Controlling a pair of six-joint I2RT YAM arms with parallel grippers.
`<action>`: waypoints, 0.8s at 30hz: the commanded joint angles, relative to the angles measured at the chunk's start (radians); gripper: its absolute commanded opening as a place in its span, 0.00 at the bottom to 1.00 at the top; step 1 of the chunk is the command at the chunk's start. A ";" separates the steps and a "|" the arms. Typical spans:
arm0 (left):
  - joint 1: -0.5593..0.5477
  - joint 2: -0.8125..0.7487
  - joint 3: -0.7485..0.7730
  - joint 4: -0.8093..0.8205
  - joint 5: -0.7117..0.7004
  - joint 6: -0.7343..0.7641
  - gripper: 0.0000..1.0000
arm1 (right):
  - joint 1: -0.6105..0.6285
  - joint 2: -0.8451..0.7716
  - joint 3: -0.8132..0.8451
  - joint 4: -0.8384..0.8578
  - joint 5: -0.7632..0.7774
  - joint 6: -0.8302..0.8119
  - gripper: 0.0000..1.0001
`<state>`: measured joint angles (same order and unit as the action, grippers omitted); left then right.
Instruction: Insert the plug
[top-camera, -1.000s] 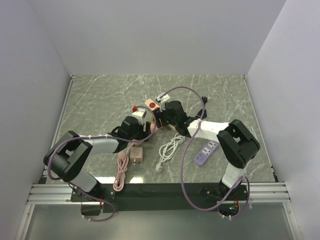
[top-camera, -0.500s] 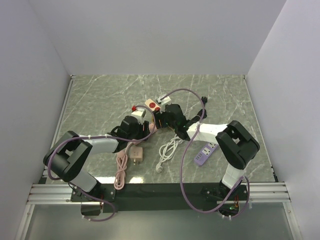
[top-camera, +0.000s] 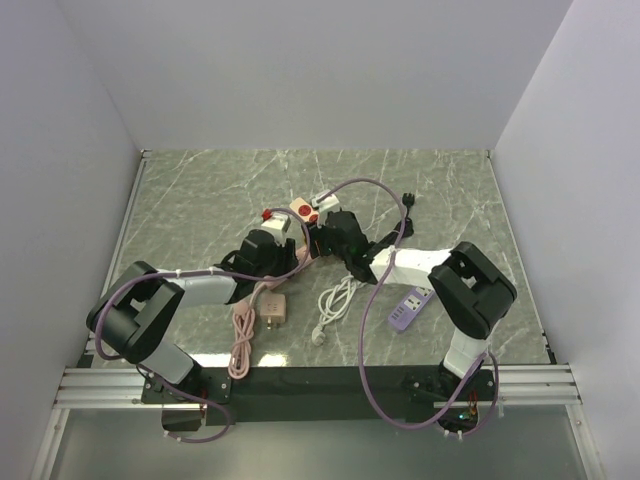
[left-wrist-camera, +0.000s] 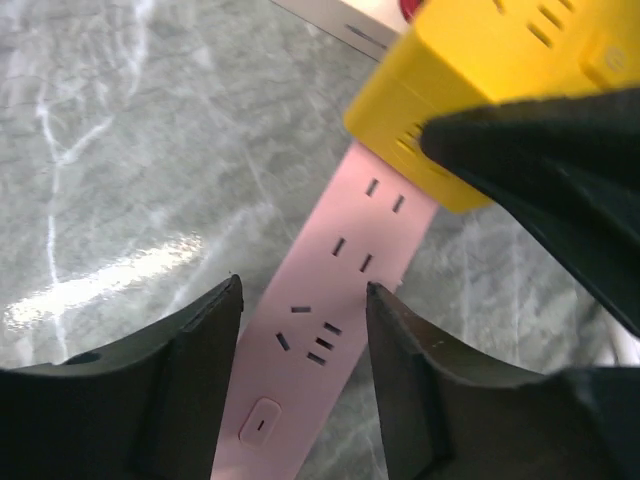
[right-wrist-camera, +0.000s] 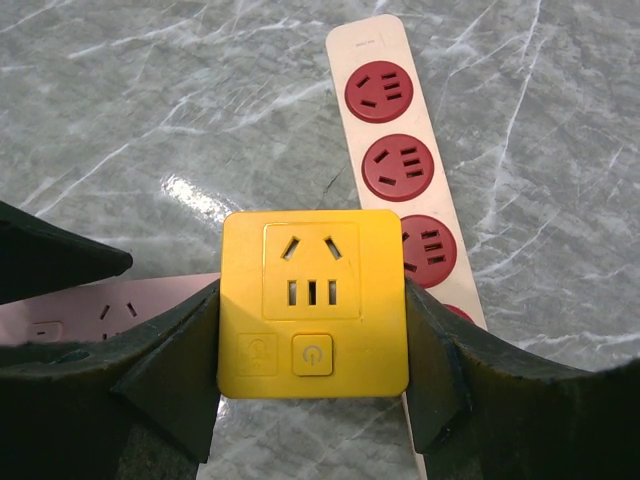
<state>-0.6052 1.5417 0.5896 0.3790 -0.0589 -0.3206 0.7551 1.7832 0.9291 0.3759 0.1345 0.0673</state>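
Plug (right-wrist-camera: 313, 303): yellow cube, clamped between the fingers of right gripper (right-wrist-camera: 312, 345), over pink strip (left-wrist-camera: 330, 300); red-socket strip (right-wrist-camera: 400, 160) at its 1 o'clock. Left gripper (left-wrist-camera: 300, 330): jaws spread, straddling pink strip.

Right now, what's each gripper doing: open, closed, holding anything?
Left gripper: open, straddling the pink power strip; contact cannot be told.
Right gripper: closed on the yellow plug.

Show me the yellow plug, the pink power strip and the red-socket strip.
yellow plug (right-wrist-camera: 313, 300): right wrist view, front socket face.
pink power strip (left-wrist-camera: 330, 300): left wrist view, slotted top face.
red-socket strip (right-wrist-camera: 396, 160): right wrist view, second red socket.
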 joint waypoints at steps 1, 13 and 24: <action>0.015 0.015 0.019 -0.037 -0.064 -0.008 0.57 | 0.041 0.131 -0.088 -0.292 0.011 0.098 0.00; 0.015 0.012 0.016 -0.038 -0.067 -0.011 0.53 | 0.049 0.182 -0.121 -0.266 0.039 0.170 0.00; 0.015 0.014 0.013 -0.043 -0.082 -0.018 0.51 | 0.073 0.243 -0.127 -0.269 0.031 0.204 0.00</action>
<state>-0.5922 1.5433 0.5953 0.3840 -0.1253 -0.3359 0.7902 1.8233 0.8936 0.4969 0.2470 0.1375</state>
